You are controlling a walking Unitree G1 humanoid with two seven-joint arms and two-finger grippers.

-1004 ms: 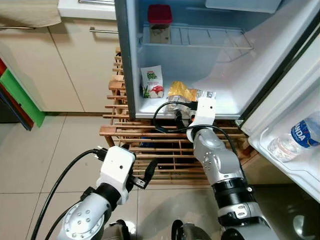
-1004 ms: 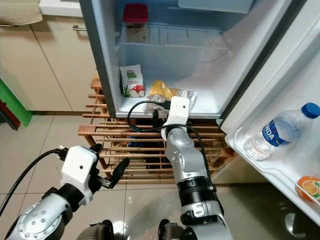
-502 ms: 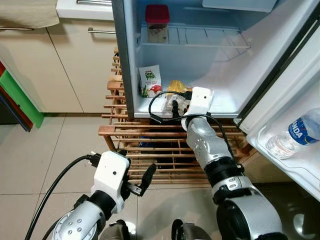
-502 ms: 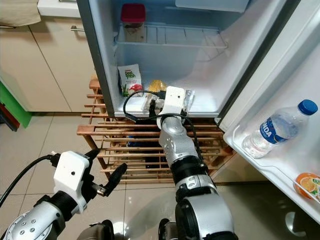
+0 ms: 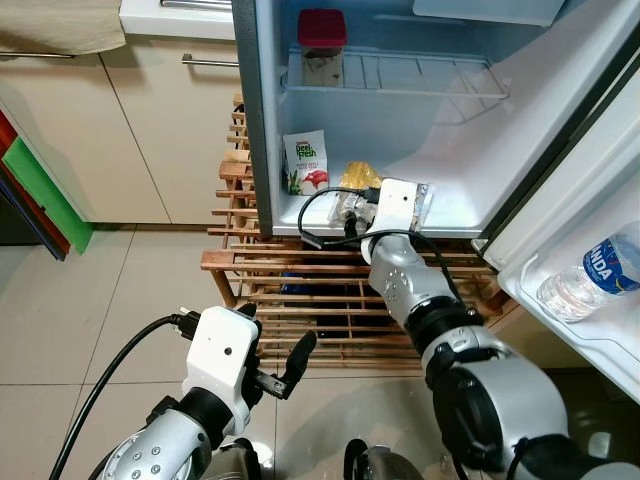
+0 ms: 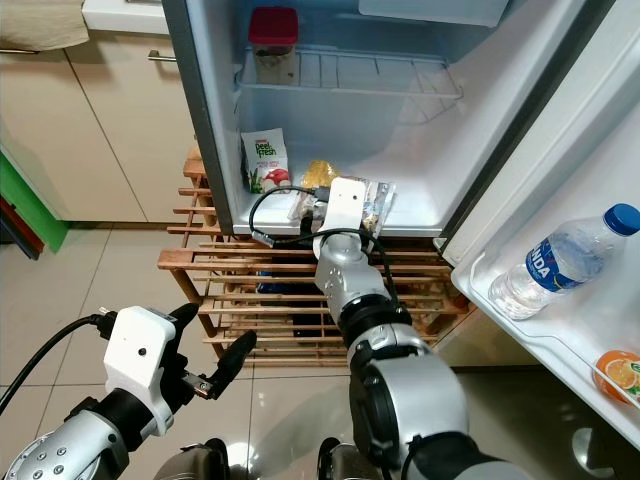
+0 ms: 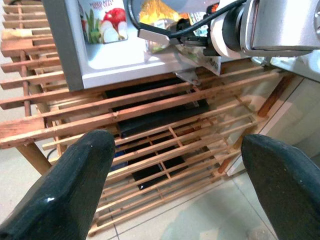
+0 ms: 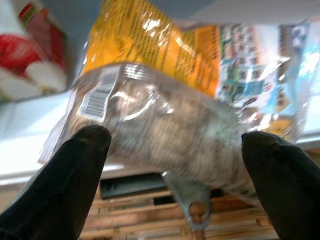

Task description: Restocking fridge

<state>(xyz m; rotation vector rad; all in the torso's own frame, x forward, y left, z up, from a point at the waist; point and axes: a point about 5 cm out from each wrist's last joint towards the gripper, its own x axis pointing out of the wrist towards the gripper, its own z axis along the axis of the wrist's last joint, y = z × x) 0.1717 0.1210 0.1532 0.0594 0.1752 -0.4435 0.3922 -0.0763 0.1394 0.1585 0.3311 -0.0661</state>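
Note:
The fridge [image 5: 450,130] stands open. On its floor a yellow and clear snack bag [image 5: 358,180] lies next to a white Peel Fresh pouch [image 5: 305,163]. A red-lidded container [image 5: 321,30] sits on the wire shelf above. My right gripper [image 8: 177,137] is at the fridge's front lip, open, its black fingers [image 8: 80,165] spread to either side of the snack bag [image 8: 165,115] without closing on it. Low over the floor tiles, my left gripper [image 5: 287,360] is open and holds nothing, pointing at the wooden rack [image 7: 150,125].
A slatted wooden rack [image 5: 300,275] carries the fridge, with dark items underneath. The open fridge door [image 6: 600,180] at the right holds a water bottle [image 6: 560,262] and an orange-labelled item [image 6: 620,375]. Beige cabinets [image 5: 150,130] stand at the left. Tiled floor [image 5: 110,300] lies open before the rack.
My right gripper has moved forward and slightly left, closer to the snack bag on the fridge floor. The left arm has barely moved; the view shifted slightly.

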